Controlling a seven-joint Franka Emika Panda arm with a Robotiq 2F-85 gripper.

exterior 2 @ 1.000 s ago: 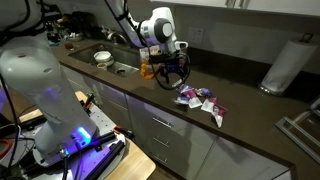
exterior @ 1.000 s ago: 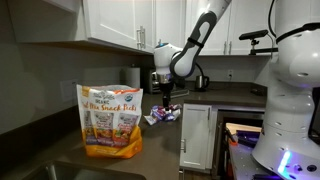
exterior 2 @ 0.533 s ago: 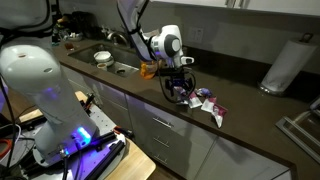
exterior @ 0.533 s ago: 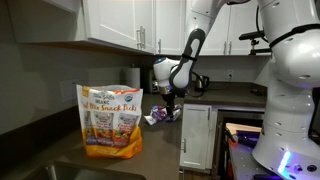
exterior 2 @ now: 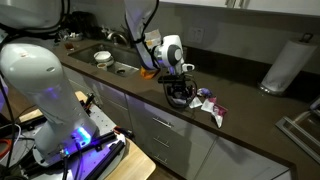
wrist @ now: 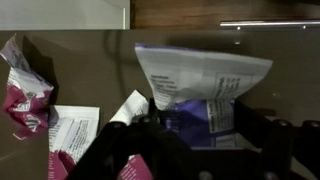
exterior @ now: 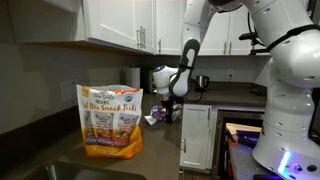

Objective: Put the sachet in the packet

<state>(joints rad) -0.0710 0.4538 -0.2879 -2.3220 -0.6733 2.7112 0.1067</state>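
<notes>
The hand (exterior 2: 180, 96) is sitting lower than a second ago, near the surface's (exterior 2: 245, 108) front edge, its fingers spread wide and straddling the sachet (wrist: 200, 90).

Sachet (wrist: 205, 85) lower edge hidden.

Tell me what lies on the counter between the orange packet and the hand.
Nothing: only bare counter separates the packet from the hand, as an exterior view shows.
</notes>
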